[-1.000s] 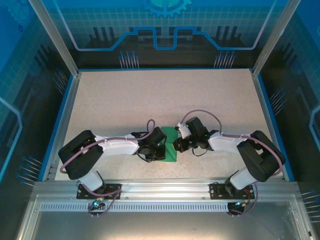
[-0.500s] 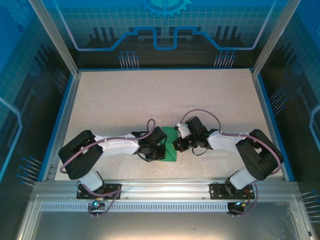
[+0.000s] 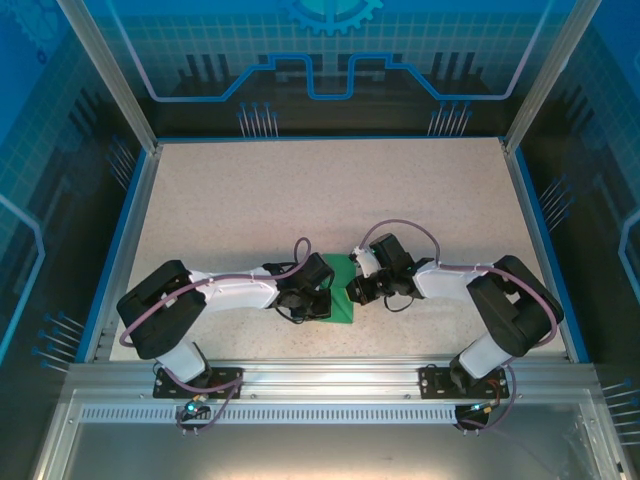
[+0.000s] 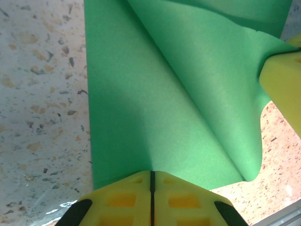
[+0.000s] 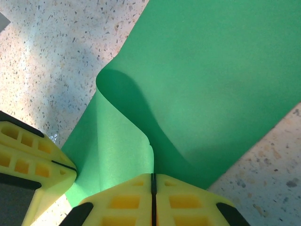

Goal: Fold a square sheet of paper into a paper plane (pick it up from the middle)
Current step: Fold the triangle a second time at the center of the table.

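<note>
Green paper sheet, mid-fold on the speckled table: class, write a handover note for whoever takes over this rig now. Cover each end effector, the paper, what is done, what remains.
Left end effector: slightly open, on the thin bright-green paper sheet at its edge.
Right end effector: shut on the same sheet from the opposite side.
Paper: on the speckled table, front middle, one layer curled up between the arms.
Done: sheet gripped, fold begun.
To do: flatten the crease, make the remaining folds; no dart shape yet.

Left tool (image 4: 151,173) slightly open, right tool (image 5: 151,176) clamped closed, facing each other
</note>
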Tool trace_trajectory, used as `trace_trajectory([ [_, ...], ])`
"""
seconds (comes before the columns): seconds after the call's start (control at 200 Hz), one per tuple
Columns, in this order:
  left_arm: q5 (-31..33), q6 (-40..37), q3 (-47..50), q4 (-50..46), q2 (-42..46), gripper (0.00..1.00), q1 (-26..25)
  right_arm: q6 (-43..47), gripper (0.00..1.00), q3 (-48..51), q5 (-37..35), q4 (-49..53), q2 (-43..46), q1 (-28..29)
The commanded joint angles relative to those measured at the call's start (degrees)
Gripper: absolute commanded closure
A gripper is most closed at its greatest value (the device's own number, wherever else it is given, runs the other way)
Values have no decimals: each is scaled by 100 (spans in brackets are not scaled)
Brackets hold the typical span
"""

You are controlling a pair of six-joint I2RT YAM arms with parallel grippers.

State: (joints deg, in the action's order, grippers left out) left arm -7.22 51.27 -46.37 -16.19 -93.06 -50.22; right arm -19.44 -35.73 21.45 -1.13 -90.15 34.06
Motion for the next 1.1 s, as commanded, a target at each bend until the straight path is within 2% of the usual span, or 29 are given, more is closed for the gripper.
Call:
trace_trajectory([
  [0.0,116,-102,-109,-166,163,90,-58,-40,91,-20,-46,-19,-115,-92],
  [0.295,191,-44,-49,-119,455,88,-58,-20,91,-56,-53,3,-248,-97],
  [0.5,321,40,11,17,820,83,-43,2,91,-30,-78,33,-262,-93],
  [0.63,244,277,44,425,935,77,126,11,91,-1,-71,25,-275,-91],
  [0.875,106,853,66,1230,745,75,497,-16,91,31,-71,-41,-334,-98],
  [1.09,-6,1066,27,1615,291,75,564,-20,91,41,-81,-70,-338,-95],
])
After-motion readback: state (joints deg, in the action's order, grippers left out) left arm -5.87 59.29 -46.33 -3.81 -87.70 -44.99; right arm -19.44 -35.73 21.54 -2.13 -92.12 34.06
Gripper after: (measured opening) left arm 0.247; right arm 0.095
